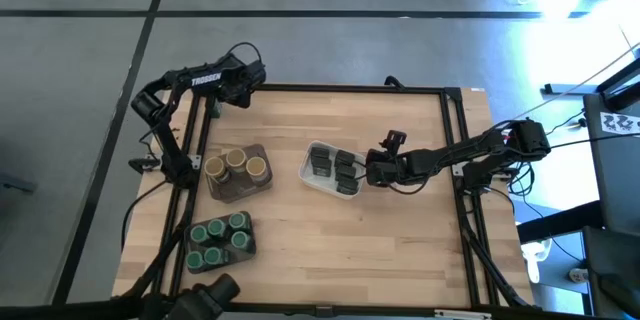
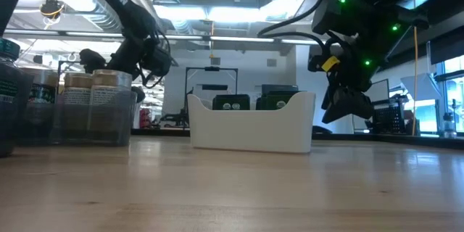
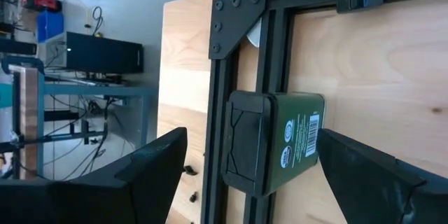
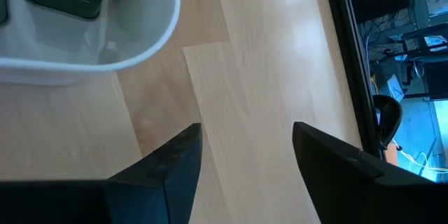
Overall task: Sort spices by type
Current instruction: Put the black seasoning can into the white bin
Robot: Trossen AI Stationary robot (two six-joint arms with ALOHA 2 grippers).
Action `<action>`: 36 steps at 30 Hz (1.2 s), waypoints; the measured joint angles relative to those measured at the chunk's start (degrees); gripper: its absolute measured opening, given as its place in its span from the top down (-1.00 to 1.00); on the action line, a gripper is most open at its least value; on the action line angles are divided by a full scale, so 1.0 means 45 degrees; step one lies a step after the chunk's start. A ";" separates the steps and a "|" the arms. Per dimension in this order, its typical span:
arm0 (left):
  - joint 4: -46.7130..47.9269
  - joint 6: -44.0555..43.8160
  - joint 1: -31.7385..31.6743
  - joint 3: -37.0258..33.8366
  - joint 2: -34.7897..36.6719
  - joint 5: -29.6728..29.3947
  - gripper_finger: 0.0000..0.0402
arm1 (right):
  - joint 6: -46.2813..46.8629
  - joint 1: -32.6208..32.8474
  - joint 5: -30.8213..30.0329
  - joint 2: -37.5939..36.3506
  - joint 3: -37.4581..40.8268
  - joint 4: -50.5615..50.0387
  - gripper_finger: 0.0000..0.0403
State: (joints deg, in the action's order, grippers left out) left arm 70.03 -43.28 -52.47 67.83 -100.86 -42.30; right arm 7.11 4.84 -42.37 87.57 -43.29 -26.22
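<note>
Five dark tins (image 1: pixel 335 168) lie in the white tray (image 1: pixel 310 172) mid-table; tan-topped jars (image 1: pixel 235 165) and green-lidded jars (image 1: pixel 220 238) fill two grey trays (image 1: pixel 258 185) at the left. A sixth tin (image 3: pixel 280 140) lies at the table's far left corner between the open, empty fingers of the left gripper (image 3: pixel 252 175). The right gripper (image 4: pixel 245 154), also open and empty, hovers just beside the white tray.

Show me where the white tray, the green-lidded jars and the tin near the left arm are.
white tray (image 2: pixel 250 134): low view, on its front wall.
green-lidded jars (image 1: pixel 218 239): high view, on a jar's lid in the group.
dark green tin (image 3: pixel 297 140): left wrist view, on its labelled side.
</note>
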 joint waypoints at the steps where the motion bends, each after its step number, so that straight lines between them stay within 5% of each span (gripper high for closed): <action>1: -0.0039 0.0008 -0.0046 -0.0040 0.0000 0.0007 -0.57 | 0.0000 0.0000 0.0005 0.0000 0.0000 0.0000 -0.10; 26: -0.0262 0.0341 -0.0184 -0.0251 -0.1856 0.0264 -0.57 | 0.0005 0.0000 0.0675 -0.0005 0.0000 0.0233 -0.10; 36: -0.1930 0.2340 -0.0184 -0.0256 -0.1851 0.3148 -0.57 | -0.0005 0.0000 0.0670 -0.0005 0.0000 0.0238 -0.10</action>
State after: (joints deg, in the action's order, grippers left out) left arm 61.35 -32.75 -53.30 66.67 -109.19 -28.13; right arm 7.09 4.84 -39.35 87.55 -43.29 -25.15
